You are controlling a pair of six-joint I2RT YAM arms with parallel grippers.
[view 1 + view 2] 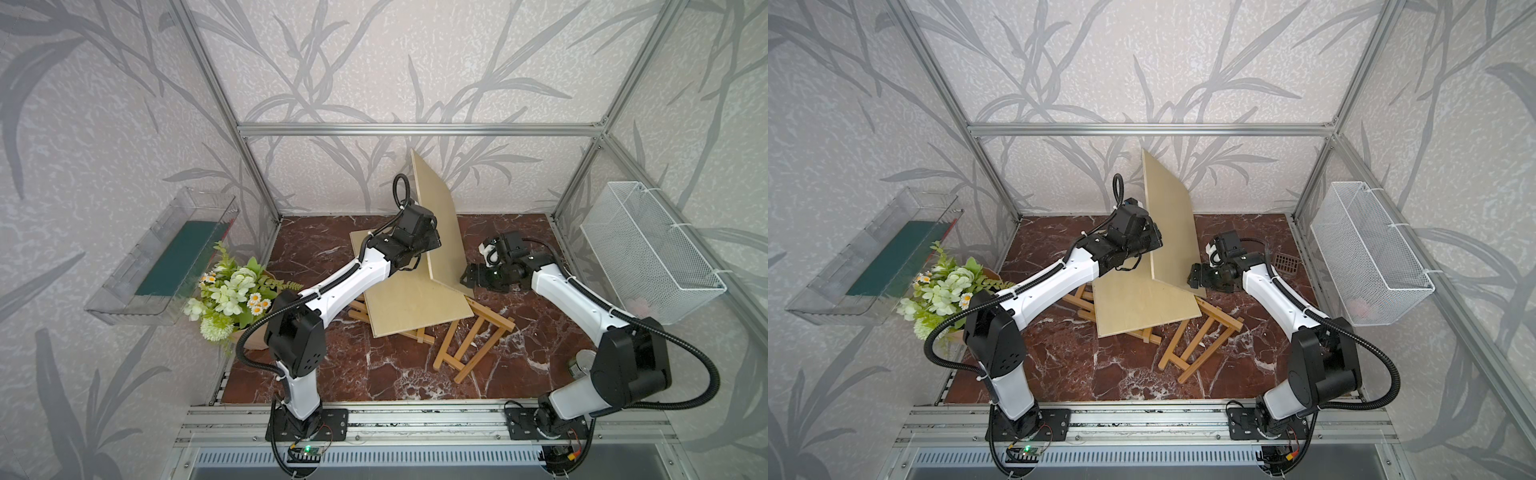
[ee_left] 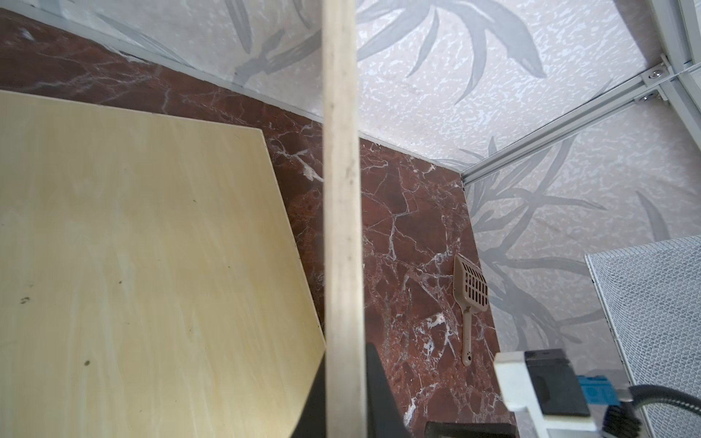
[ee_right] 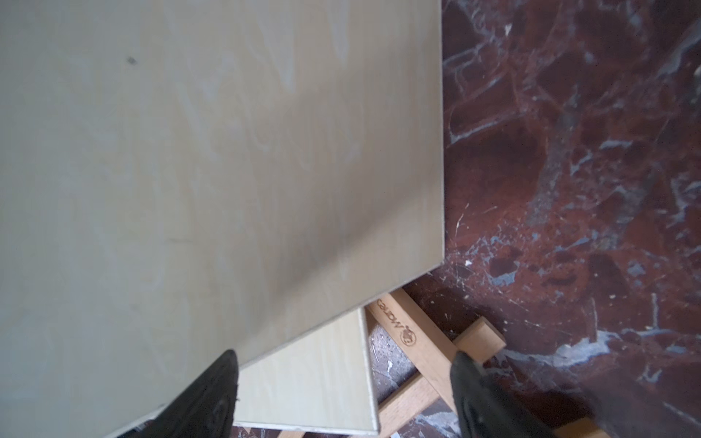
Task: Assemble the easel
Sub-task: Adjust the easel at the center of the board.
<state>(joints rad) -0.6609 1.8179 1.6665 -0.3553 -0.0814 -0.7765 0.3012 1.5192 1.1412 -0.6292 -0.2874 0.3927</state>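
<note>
Directly below the left gripper (image 2: 344,394): a flat board (image 1: 411,299) lying across part of the wooden easel frame (image 1: 478,336) on the marble table (image 1: 332,365). Beyond it, well apart: a beige slotted scoop (image 2: 470,292) on the table and a white mesh basket (image 1: 648,253) on the side wall. Far behind it, past the elbow: a bunch of flowers (image 1: 228,291) and a clear bin (image 1: 166,257). Between the two grippers, barring the way from one to the other: the upright board (image 1: 440,224), standing on edge and leaning a little, lower edge close over the flat board; resting or lifted, impossible to tell. Just ahead of the right gripper (image 3: 343,358): a corner of the flat board and a bare rail of the easel frame, the rest of the frame back toward that arm's base.

On the left: clenched on the upright board's thin edge, a black finger (image 2: 381,394) on each face. On the right: released, jaws spread wide, nothing held; one fingertip (image 3: 220,386) in front of the upright board's face, contact unclear. Left arm stretched forward and inward above the flat board, wrist raised. Right arm reaching forward low, forearm angled inward, wrist turned toward the upright board.
</note>
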